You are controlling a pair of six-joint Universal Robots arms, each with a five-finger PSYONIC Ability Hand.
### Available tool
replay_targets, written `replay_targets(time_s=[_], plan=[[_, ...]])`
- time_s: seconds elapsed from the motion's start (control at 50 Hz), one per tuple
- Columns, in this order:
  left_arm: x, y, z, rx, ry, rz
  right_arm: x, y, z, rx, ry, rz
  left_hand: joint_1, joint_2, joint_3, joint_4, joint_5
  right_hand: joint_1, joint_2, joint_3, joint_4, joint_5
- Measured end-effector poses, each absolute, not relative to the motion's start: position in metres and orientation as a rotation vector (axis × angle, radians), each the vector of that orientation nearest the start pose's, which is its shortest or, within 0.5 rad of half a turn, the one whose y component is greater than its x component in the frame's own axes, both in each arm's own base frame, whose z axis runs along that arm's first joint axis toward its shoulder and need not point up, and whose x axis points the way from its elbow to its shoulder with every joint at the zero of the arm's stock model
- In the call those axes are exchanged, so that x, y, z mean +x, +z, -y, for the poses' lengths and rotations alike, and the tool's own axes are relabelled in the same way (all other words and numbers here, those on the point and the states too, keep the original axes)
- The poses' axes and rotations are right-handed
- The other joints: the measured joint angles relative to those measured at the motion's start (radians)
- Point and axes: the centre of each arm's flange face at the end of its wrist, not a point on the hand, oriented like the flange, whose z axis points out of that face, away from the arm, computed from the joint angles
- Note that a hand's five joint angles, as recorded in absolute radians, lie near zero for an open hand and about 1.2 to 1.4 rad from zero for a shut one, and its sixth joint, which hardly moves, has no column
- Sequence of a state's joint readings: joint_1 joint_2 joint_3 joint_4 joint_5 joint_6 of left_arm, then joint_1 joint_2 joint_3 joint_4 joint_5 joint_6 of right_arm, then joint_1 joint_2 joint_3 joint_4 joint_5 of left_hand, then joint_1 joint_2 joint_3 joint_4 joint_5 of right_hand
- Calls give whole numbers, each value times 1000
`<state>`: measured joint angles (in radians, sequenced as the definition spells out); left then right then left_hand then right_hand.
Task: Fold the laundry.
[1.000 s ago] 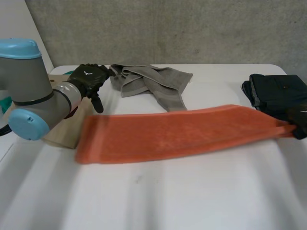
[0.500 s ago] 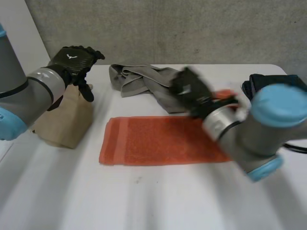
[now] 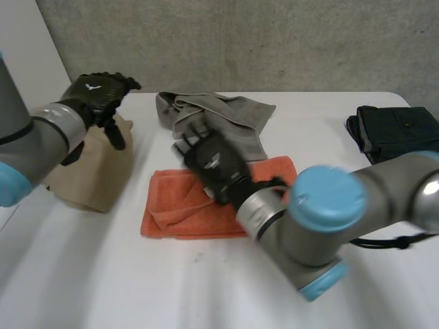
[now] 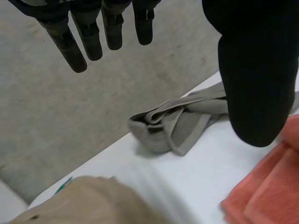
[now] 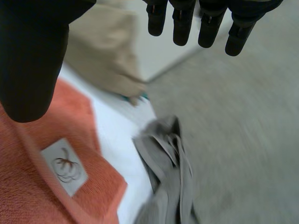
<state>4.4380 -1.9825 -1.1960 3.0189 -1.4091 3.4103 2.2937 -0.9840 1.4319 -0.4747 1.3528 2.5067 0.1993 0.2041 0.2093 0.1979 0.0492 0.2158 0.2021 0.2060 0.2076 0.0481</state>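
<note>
On the surface point(image 3: 137, 288), the orange towel point(image 3: 182, 212) is shown doubled over on itself (white label point(image 5: 63, 166) exposed), just beside the grey cloth point(image 3: 226, 116). The right hand point(image 3: 209, 161) is held over the towel, fingers spread and empty; the left hand point(image 3: 96, 92), fingers straight and empty, is raised over the beige cloth point(image 3: 89, 171)

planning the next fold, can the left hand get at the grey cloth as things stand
Probably yes: the left hand is open, with bare table between it and the grey cloth. The right hand, over the orange towel, could crowd it.
</note>
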Motion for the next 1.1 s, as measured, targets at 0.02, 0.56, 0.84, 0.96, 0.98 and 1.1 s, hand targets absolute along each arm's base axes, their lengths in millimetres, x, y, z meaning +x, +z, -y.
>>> replay_targets(time_s=[0.02,0.56,0.84,0.96,0.98,1.1], plan=[[-255,267,328,862,-2126,-2362,376,190,223,-1294,-2040,-1568,0,0,0,0,0,0,0,0,0,0],[-378,137,286,1310,-1799,-2314,277,134,248,-1005,-1625,-2263,0,0,0,0,0,52,76,70,64,57],[-295,151,363,795,-1618,-2182,286,118,248,-1148,-1751,-2204,0,0,0,0,0,157,149,171,164,162],[-291,164,355,829,-1615,-2219,284,115,252,-1171,-1791,-2221,0,0,0,0,0,249,253,255,251,244],[-292,167,350,846,-1622,-2228,283,115,252,-1174,-1801,-2227,0,0,0,0,0,295,305,301,297,287],[-300,179,334,888,-1657,-2245,277,115,256,-1181,-1836,-2252,0,0,0,0,0,775,828,813,809,778]])
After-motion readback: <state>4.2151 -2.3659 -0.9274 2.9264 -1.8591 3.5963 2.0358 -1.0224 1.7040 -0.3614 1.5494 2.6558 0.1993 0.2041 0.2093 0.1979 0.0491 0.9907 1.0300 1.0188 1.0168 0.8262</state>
